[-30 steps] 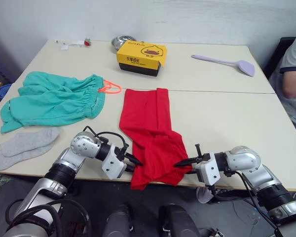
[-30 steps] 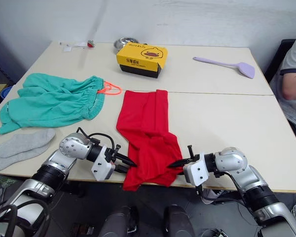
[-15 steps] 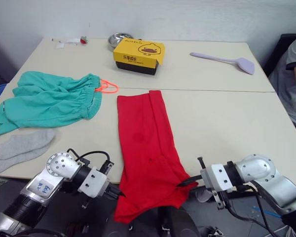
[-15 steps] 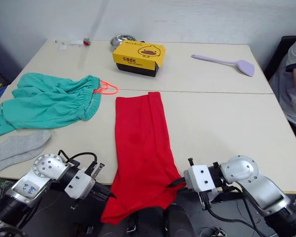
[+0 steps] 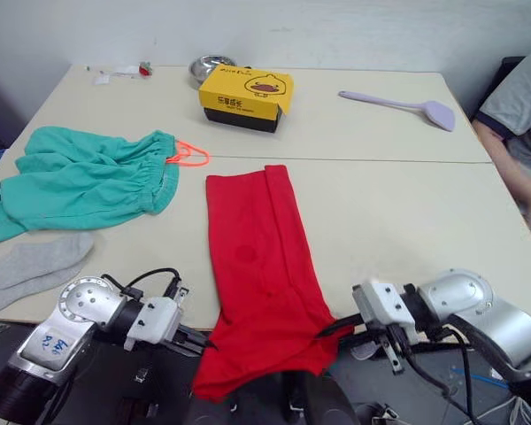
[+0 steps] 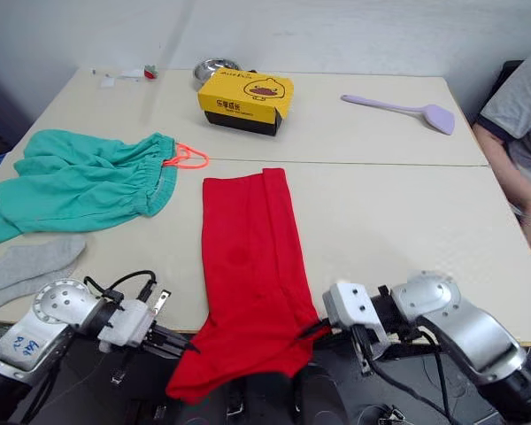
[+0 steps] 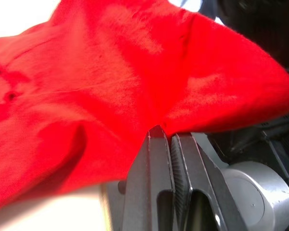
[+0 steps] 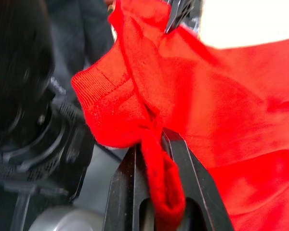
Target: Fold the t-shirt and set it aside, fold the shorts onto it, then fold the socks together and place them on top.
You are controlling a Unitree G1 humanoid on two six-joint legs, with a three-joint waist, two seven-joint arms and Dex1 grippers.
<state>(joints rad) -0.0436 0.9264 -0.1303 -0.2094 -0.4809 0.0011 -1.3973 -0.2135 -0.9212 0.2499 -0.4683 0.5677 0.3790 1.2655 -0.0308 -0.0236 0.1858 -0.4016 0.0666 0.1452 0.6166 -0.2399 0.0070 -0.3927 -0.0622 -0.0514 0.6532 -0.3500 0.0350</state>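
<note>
- T-shirt (image 5: 257,266) is folded into a long strip running away from both your claws across the table (image 5: 398,212), with its near end hanging off the edge.
- Your left gripper (image 7: 169,137) is clamped tight on the strip's left edge near the hanging end; cloth spreads out right past the fingertips.
- Your right gripper (image 8: 156,132) is pinched on the right corner, a red fold bunched between its fingers.
- Shorts (image 5: 80,177) and socks (image 5: 31,266) sit well off, beyond your left claw.
</note>
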